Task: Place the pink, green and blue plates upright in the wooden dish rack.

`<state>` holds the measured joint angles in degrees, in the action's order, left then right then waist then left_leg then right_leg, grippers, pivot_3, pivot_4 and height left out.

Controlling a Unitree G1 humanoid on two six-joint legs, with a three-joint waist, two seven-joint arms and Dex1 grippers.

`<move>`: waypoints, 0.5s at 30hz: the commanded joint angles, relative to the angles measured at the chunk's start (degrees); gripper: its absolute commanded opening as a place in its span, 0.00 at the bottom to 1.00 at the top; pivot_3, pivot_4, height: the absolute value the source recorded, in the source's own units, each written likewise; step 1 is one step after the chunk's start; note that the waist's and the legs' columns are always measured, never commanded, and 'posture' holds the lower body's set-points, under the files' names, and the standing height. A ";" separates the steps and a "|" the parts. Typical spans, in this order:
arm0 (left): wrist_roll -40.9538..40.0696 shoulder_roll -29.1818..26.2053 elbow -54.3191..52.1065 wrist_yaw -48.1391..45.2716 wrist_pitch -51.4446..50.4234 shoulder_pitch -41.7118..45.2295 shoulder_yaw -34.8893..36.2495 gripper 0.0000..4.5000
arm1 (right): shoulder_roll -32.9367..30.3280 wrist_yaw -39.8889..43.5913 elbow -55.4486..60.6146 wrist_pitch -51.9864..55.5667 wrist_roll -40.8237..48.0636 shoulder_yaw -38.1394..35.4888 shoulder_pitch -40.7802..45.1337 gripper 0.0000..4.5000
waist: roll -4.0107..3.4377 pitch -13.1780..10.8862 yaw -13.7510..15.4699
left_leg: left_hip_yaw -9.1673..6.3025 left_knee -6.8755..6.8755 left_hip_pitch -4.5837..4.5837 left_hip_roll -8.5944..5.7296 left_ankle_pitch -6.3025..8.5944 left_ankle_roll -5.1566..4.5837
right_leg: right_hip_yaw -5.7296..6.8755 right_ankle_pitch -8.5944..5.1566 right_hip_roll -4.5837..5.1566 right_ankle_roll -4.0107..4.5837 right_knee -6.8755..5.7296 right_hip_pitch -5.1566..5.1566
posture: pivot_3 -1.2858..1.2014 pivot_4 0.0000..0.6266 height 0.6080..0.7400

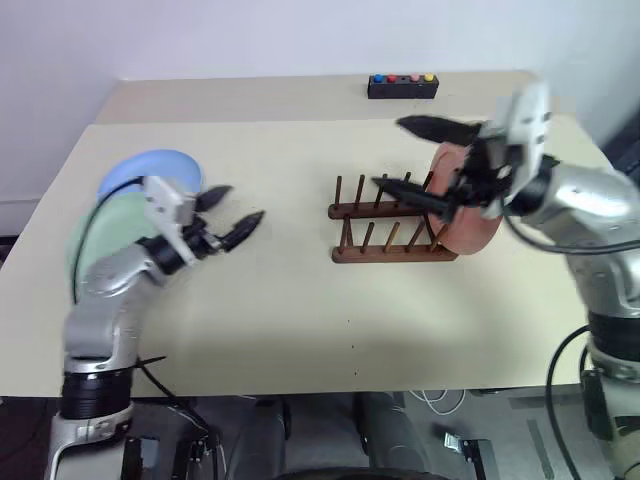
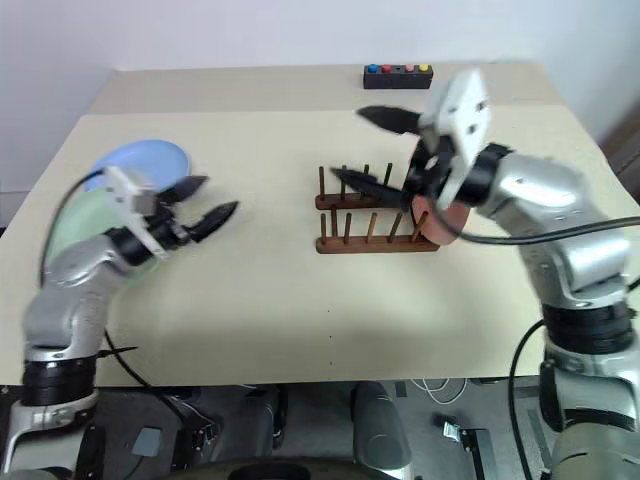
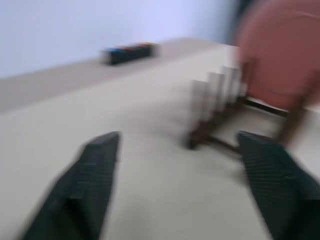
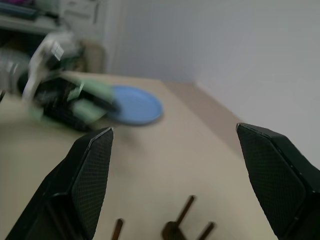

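Observation:
The pink plate [image 1: 468, 222] stands upright at the right end of the wooden dish rack [image 1: 392, 232], mid-table. Beside each other at the table's left lie the blue plate [image 1: 148, 166], flat, and the green plate [image 1: 105, 228], partly hidden by my left arm. My left gripper [image 1: 240, 204] hangs open and empty just right of those plates, pointing toward the rack. Over the rack's pegs, just left of the pink plate, my right gripper [image 1: 388, 152] is open with nothing between its fingers [image 4: 90, 175]. The right wrist view shows the blue plate [image 4: 136, 105] across the table.
A small black box with coloured buttons [image 1: 402, 87] sits at the table's far edge behind the rack. Bare tabletop [image 1: 300, 300] lies between the flat plates and the rack and along the front edge. A wall stands behind the table.

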<state>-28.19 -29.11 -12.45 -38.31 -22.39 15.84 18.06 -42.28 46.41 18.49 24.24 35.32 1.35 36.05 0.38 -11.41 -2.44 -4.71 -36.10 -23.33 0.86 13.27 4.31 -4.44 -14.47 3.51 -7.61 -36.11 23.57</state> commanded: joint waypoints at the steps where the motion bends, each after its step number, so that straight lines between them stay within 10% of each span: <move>1: 0.68 -1.69 -0.72 7.71 0.32 -0.08 7.89 1.00 | 2.26 1.49 0.56 -2.51 -1.89 0.54 -0.20 0.89 | 0.05 -0.03 0.11 | -0.02 0.00 0.00 0.00 0.00 0.00 | 0.01 0.00 0.00 0.00 0.00 0.00 | 0.52 0.24 0.92; 15: -0.82 -3.67 8.60 16.90 -3.56 -11.15 22.36 1.00 | 7.85 4.66 -2.29 -4.39 -7.13 3.10 -2.05 0.89 | 0.34 0.02 0.06 | -0.05 -0.03 0.02 -0.02 0.00 0.01 | 0.08 0.01 0.04 0.02 -0.02 -0.06 | 0.52 0.24 0.92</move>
<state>-28.78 -32.34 -4.23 -21.99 -25.87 5.70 37.91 -34.75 50.76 15.53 20.85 28.49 4.56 34.05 0.72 -11.39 -2.38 -4.77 -36.12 -23.30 0.84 13.27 4.32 -4.35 -14.45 3.55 -7.59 -36.13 23.52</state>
